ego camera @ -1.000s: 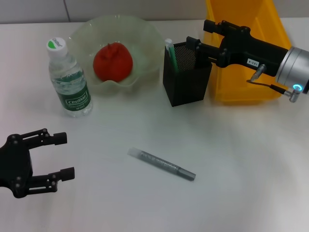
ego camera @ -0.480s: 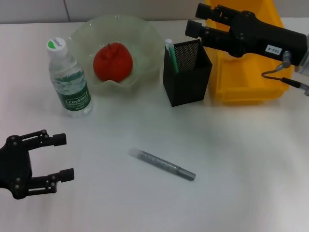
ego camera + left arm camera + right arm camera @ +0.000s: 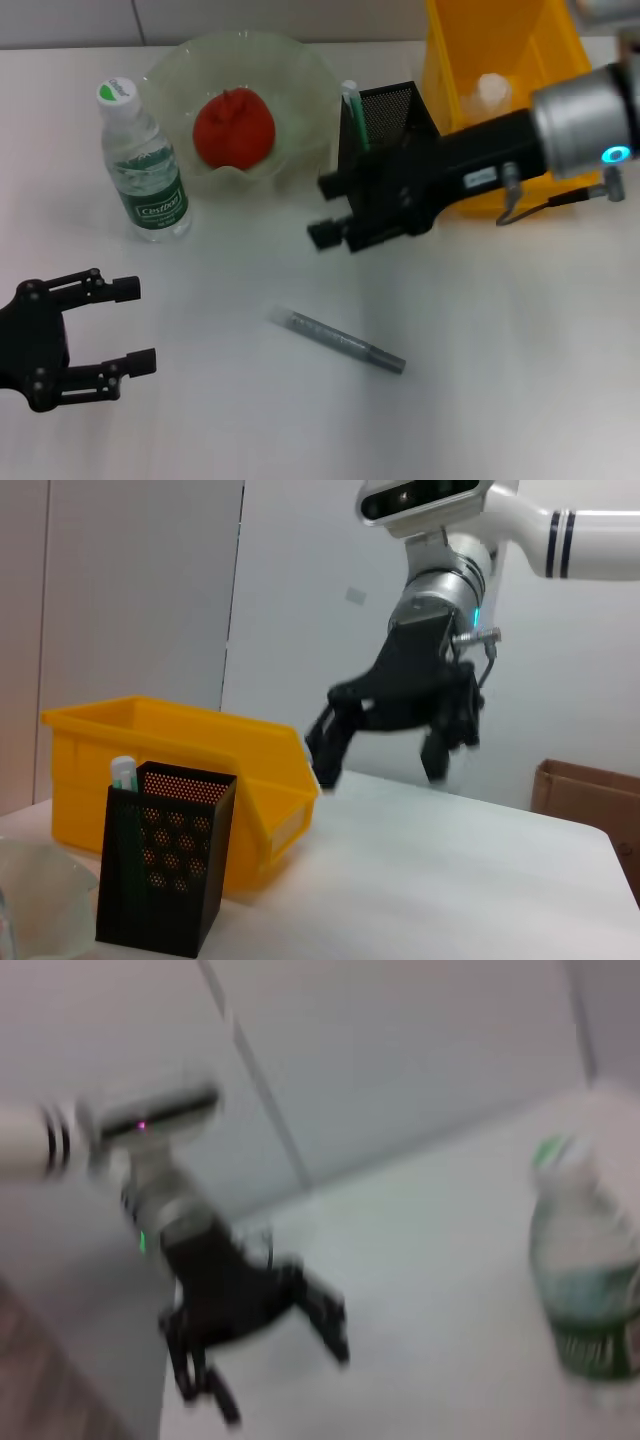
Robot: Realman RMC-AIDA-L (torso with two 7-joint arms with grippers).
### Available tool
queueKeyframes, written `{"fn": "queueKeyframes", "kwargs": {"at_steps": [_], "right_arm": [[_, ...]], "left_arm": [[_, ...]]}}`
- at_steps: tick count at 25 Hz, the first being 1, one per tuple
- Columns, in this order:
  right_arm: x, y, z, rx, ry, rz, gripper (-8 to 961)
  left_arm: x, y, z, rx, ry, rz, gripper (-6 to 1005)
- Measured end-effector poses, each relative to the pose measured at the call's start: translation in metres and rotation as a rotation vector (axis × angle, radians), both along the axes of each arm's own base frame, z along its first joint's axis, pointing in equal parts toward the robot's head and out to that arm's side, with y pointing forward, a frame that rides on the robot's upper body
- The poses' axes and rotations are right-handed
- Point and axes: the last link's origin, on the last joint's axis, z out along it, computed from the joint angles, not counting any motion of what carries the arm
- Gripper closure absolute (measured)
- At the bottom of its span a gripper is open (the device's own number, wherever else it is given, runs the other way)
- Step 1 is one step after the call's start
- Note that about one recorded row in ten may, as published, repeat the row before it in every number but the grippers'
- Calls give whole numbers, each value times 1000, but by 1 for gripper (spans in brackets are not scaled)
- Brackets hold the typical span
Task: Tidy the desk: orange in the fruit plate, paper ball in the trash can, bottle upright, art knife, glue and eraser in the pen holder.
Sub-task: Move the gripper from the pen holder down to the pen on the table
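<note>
My right gripper (image 3: 327, 210) hangs open and holds nothing, just in front of the black mesh pen holder (image 3: 392, 112), which it partly covers. The same gripper (image 3: 381, 770) shows in the left wrist view, beyond the pen holder (image 3: 165, 870). A green-capped glue stick (image 3: 350, 100) stands in the holder. The grey art knife (image 3: 335, 340) lies flat on the table, below the gripper. The orange (image 3: 233, 128) sits in the glass fruit plate (image 3: 300, 70). The bottle (image 3: 145, 165) stands upright. A white paper ball (image 3: 490, 90) lies in the yellow trash can (image 3: 470, 40). The eraser is out of view.
My left gripper (image 3: 132, 325) rests open near the table's front left corner, and it (image 3: 280, 1365) shows in the right wrist view beside the bottle (image 3: 585, 1300). The yellow trash can (image 3: 160, 770) stands just to the right of the pen holder.
My right arm has swung from above the pen holder and trash can leftward, in front of the holder. The left arm and the art knife have not moved.
</note>
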Motion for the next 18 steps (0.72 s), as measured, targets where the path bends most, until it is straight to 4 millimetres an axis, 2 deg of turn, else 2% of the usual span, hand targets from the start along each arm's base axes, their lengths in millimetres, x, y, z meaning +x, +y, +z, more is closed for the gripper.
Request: {"fn": "queueKeyframes", "kwargs": {"at_steps": [1,2,5,6,9,13,18], "right_arm": [[0,0,0,0,0,0,221],[-7,2,-8,-32,-97,6,221],[-10,3,-11,-41,-139,12,221],[-17,7,-18,-48,-224,14,221],[-24,10,-25,-50,-296,18,220],[-43,14,-39,-53,-450,38,220],[-57,11,-50,-66,-529,73,220]], "left_arm": [[0,0,0,0,0,0,201],[0,0,0,1,1,1,201],[-1,0,0,4,4,4,201],[-1,1,0,6,6,5,201],[-2,1,0,8,9,8,201],[-3,2,-1,11,18,15,201],[-3,1,-2,12,15,19,201]]}}
